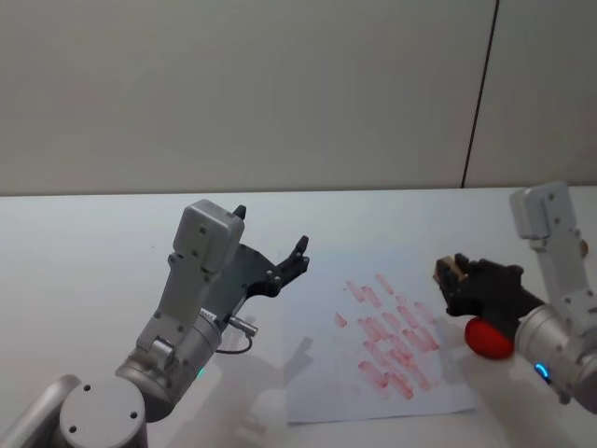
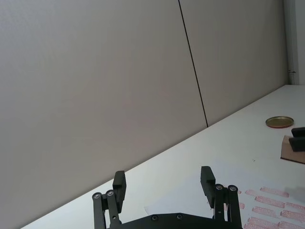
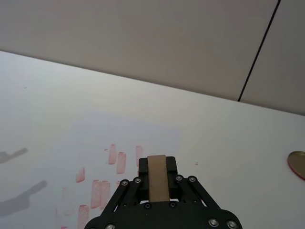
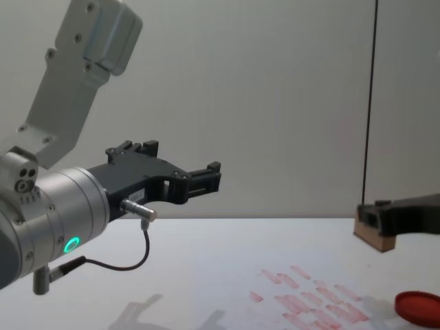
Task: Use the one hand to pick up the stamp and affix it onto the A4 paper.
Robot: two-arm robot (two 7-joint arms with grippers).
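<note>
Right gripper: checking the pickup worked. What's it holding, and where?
The stamp, clamped across its sides by the right gripper; left gripper is open, empty.

Plain grey wall (image 1: pixel 233 93) (one dark vertical seam (image 1: pixel 480 93)) behind white tabletop (image 1: pixel 93 243).

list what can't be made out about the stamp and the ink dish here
Printing face of the stamp: right wrist view, hidden under its own block and the jaws.
Part of the ink dish: head view, covered by the right gripper; chest view, cut off by the right edge.
</note>
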